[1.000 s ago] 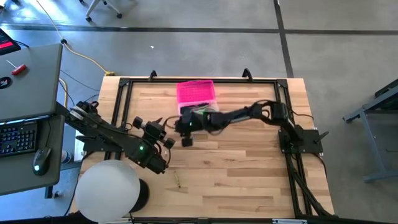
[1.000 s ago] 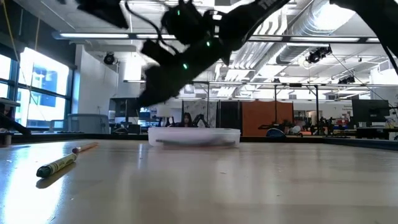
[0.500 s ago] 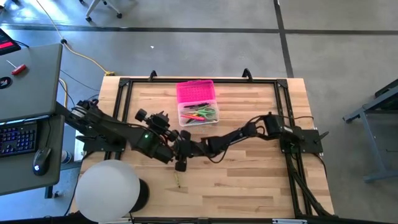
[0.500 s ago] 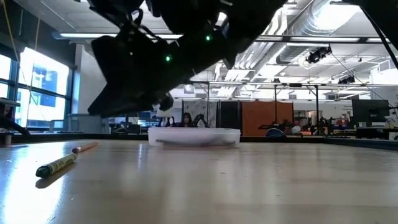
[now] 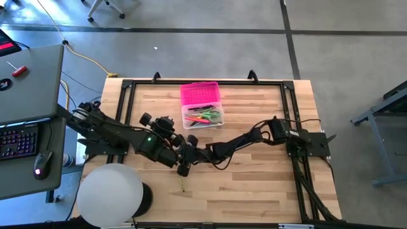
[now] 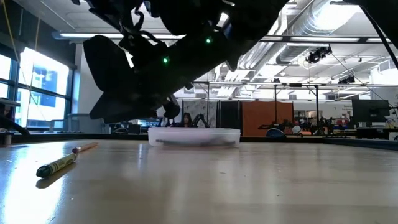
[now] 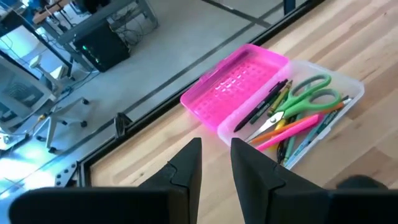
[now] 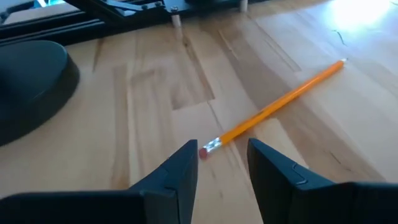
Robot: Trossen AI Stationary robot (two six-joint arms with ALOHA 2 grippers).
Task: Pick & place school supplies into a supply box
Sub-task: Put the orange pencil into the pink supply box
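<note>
Pencil (image 6: 60, 163) lies left; supply box (image 6: 194, 135) behind

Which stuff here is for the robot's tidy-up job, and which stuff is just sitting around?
For the job:
- orange pencil on the table, in front of the open right gripper
- supply box, pink lid open
- green scissors, pens and pencils in the box

Just sitting around:
- keyboard and mouse on the side desk
- white round thing

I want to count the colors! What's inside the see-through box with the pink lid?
The box lies open beside its pink lid. Inside are green-handled scissors, a black pen, a pink pen and more pens and pencils. Whatever lies underneath that pile is covered.
</note>
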